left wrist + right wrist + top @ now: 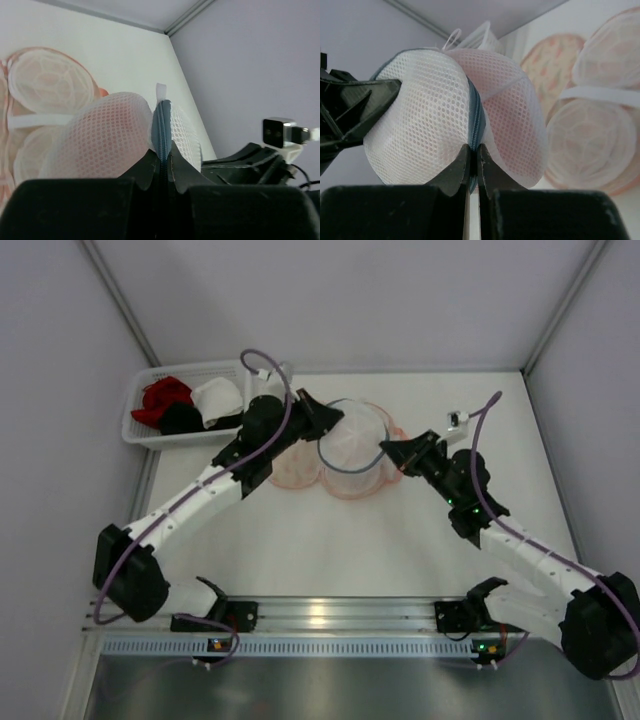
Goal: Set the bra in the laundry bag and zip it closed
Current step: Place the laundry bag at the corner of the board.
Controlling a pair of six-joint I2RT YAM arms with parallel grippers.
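Observation:
The laundry bag (350,440) is a round white mesh dome with a blue-grey zip rim (476,112) and a small white loop (160,92), held up between both grippers. Pink shows through the mesh (107,132); I cannot tell if this is the bra inside. My left gripper (322,420) is shut on the zip rim at the bag's left, its tips showing in the left wrist view (162,150). My right gripper (388,448) is shut on the zip rim at the bag's right, its tips showing in the right wrist view (474,150).
A flat peach-pink piece (300,472) with round patterned lobes and a white band (600,95) lies on the table under the bag. A white basket (138,435) at the back left holds red (165,395), black (180,418) and white (215,400) garments. A small white and black device (458,420) sits on my right arm.

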